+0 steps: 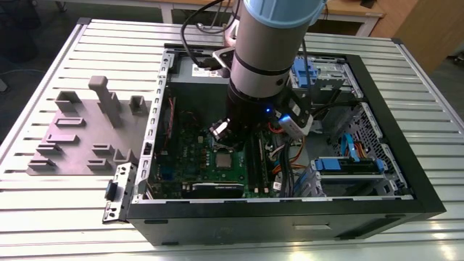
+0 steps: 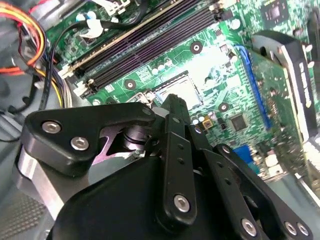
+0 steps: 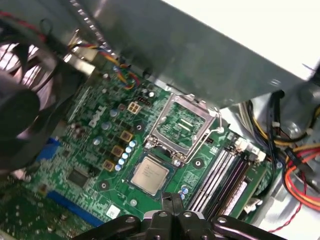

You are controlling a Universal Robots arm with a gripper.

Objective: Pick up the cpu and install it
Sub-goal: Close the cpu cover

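The cpu lies flat in the motherboard's socket bed, metal top up, with nothing touching it. It looks already set in place, judging by how squarely it sits. It is square, so it has no long axis, and its edges run parallel to the memory slots just beside it.

The silver socket frame stands hinged open next to the cpu, on the side away from the graphics card.

The 1 gripper hangs over the board, apart from the chip. Its 2 fingers are drawn narrow, nearly together, and hold nothing. In the first wrist view the cpu lies just ahead of the fingertips and lower. In the exterior view, the cpu sits just beyond the gripper, on the side toward the graphics card.

The open computer case rests on the slatted counter.
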